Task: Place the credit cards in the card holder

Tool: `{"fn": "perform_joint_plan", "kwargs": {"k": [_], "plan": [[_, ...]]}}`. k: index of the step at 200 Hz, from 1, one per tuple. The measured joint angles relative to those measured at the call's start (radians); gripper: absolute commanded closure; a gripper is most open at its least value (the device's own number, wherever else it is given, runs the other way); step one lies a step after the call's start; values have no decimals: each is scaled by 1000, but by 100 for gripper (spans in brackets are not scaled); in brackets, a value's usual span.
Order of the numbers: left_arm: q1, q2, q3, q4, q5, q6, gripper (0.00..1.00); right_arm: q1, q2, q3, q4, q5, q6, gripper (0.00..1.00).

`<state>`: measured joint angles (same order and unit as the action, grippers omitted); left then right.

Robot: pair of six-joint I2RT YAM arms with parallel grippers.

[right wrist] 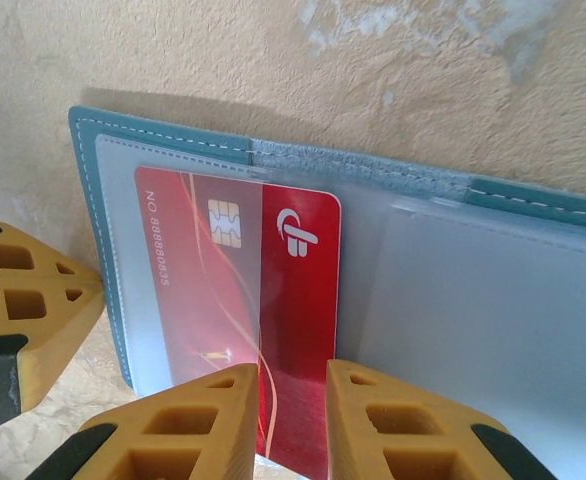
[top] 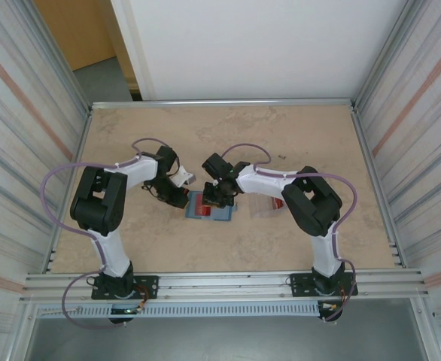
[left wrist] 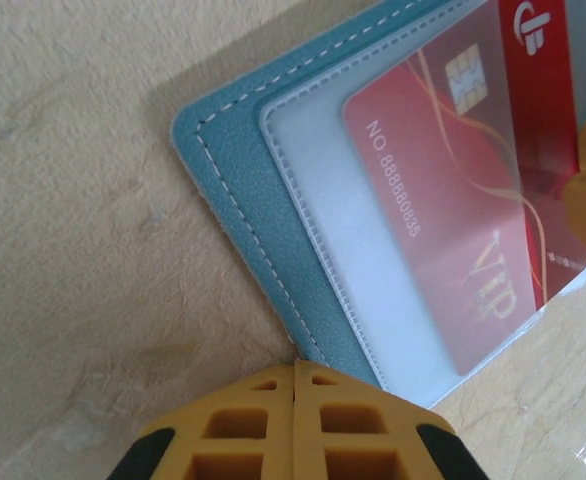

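The glossy red rectangular credit card point(right wrist: 235, 290) sits half inside the open teal-blue folding card holder's point(right wrist: 153, 135) clear sleeve; right gripper point(right wrist: 293, 420) is part open over the card. Left gripper point(left wrist: 295, 420), jaws together, presses the holder's edge.

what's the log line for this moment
left hand shut, pinning card holder | right hand part open over credit card, partway in sleeve

Even, soft overhead light, speckled beige tabletop point(top: 303, 135) evenly bright, faint shadow beside the open teal-blue stitched leather card holder point(left wrist: 243, 190), sheen on its glossy red plastic card point(right wrist: 223, 290), near yellow fingertips point(right wrist: 173, 430) slightly soft
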<state>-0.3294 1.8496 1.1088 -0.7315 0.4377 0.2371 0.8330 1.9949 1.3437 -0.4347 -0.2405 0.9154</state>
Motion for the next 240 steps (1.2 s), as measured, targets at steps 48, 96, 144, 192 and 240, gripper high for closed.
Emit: {"fn": "perform_joint_plan", "kwargs": {"k": [48, 96, 144, 192, 240], "plan": [[0, 0, 0, 0, 0, 0, 100, 5, 0, 1, -5, 2, 0, 73], [-1, 0, 0, 1, 0, 0, 100, 5, 0, 1, -15, 9, 0, 74], [-1, 0, 0, 1, 0, 0, 100, 12, 13, 20, -15, 2, -2, 80], [-3, 0, 0, 2, 1, -3, 100, 22, 48, 64, -8, -14, -2, 80], [-4, 0, 0, 2, 1, -3, 100, 24, 60, 71, -8, -21, -2, 77]]}}
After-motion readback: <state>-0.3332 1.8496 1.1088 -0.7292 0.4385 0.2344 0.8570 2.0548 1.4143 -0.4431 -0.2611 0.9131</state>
